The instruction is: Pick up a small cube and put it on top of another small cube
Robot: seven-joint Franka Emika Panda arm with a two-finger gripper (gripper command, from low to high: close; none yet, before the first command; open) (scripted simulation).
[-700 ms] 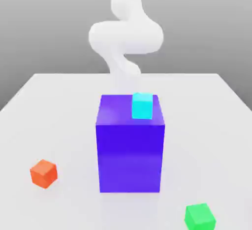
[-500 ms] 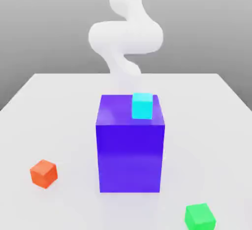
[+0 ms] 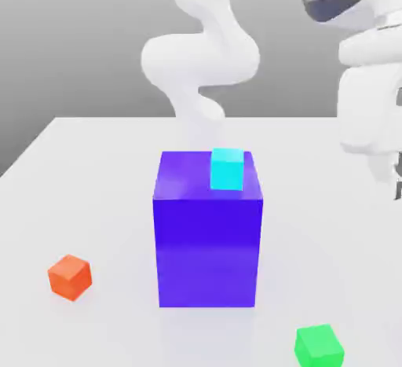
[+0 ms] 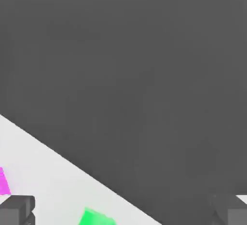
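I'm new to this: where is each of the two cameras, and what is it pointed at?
Exterior view: off the arm, looking across the white table at the blue block bearing the cyan cube; the white arm shows.
Hand view: on the hand, looking past two wide-apart fingertips over the table edge.
Shared: the green cube.

Lighting is bright, flat and soft all over, typical render look, with the white worktop (image 3: 94, 192) so evenly lit that shadows barely register, just a faint smudge at the base of the big blue block (image 3: 207, 232), whose top face is darker than its front. No glare or edge distortion, though outlines look a bit soft. In the hand view the backdrop is a dim grey.
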